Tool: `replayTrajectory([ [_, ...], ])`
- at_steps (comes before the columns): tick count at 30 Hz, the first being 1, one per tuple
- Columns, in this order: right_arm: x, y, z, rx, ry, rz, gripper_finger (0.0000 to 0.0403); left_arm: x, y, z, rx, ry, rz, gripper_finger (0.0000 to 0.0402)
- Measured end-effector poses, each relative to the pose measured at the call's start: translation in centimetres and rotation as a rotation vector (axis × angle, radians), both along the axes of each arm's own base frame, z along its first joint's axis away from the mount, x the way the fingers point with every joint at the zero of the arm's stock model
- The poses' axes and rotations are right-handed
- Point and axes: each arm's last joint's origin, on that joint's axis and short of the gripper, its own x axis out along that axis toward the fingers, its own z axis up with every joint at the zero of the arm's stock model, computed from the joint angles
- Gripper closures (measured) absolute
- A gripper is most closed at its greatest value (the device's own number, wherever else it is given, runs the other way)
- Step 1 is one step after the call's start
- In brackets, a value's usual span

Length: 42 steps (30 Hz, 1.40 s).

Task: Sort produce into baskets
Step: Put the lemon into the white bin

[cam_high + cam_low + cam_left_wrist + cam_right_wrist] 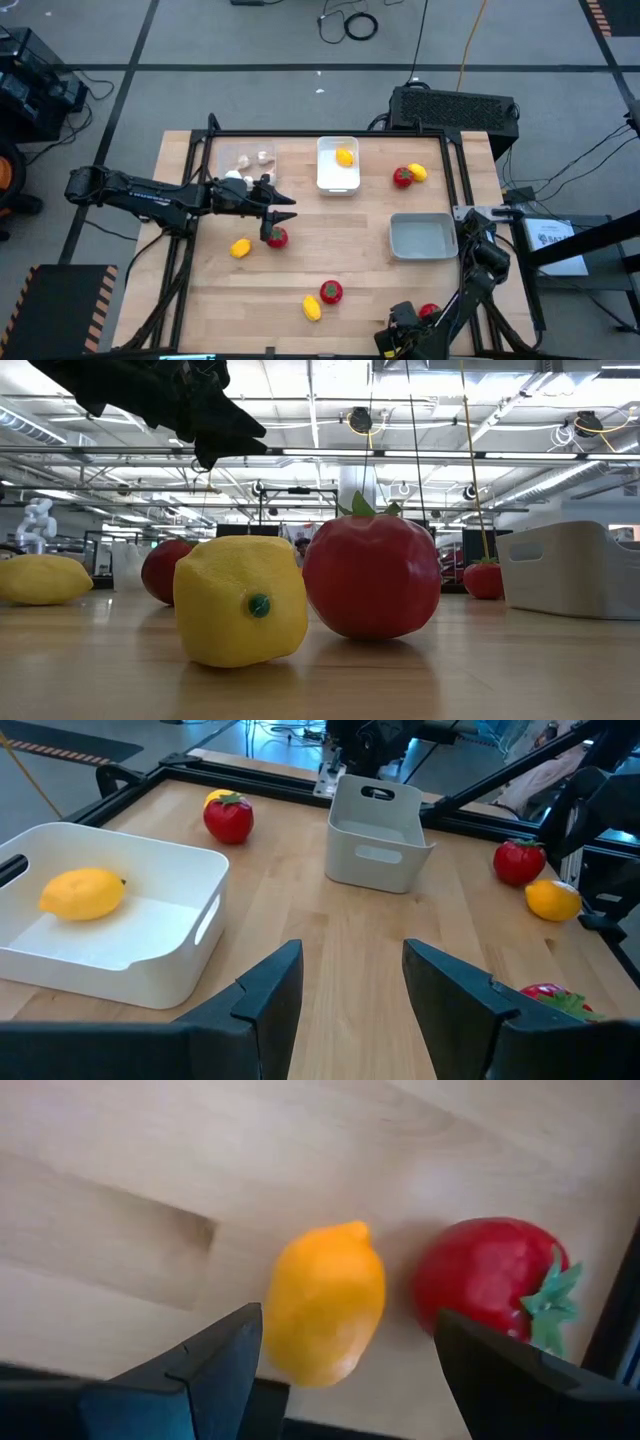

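Note:
My left gripper [285, 208] [352, 955] is open and empty above the table's middle left. It is just on the far side of a red tomato [277, 237] [545, 995]. A yellow fruit [240, 248] lies left of that tomato. The clear tray [245, 157] holds whitish bulbs. The white tray [337, 180] holds a yellow lemon [82, 892]. The grey tray [423, 250] is at the right. My right gripper [400, 325] [347, 1320] is open near the table's near edge. An orange-yellow lemon [325, 1315] and a tomato [485, 1275] lie on the wood beyond its fingers.
A tomato and a yellow fruit [408, 175] lie right of the white tray. A tomato [331, 291] and a lemon [312, 307] lie near the front middle. Another tomato [428, 311] lies beside the right arm. A black frame [300, 133] borders the table's far side.

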Motion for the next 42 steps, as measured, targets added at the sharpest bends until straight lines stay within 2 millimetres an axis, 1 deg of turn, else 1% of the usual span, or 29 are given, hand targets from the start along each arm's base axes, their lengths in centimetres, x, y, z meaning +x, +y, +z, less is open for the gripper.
replayTrajectory([
  [3, -0.1, -0.1, -0.5, 0.010, -0.008, -0.011, 0.0117, 0.0, 0.0, 0.0, 0.000, 0.000, 0.000, 0.0221],
  [9, -0.3, -0.2, -2.5, 0.056, -0.042, -0.012, 0.0117, 0.0, 0.0, 0.0, -0.001, 0.000, 0.000, 0.0221],
  [14, -0.6, -0.6, -3.7, 0.064, -0.049, -0.021, 0.0117, 0.0, 0.0, 0.0, -0.001, 0.000, 0.000, 0.0221],
  [26, -0.5, -0.6, -5.7, 0.118, -0.088, 0.011, 0.0118, 0.0, 0.0, 0.0, 0.000, 0.001, 0.003, 0.0221],
  [30, -0.4, -0.7, -5.7, 0.116, -0.087, 0.011, 0.0135, 0.0, 0.0, 0.0, -0.001, 0.000, 0.003, 0.0221],
  [38, -0.1, -1.3, -5.5, 0.116, -0.059, 0.047, 0.0197, 0.0, 0.0, 0.0, -0.001, 0.001, 0.003, 0.0221],
  [42, 0.1, -1.8, -5.1, 0.121, -0.025, 0.065, 0.0204, 0.0, 0.0, 0.0, -0.001, 0.001, 0.004, 0.0221],
])
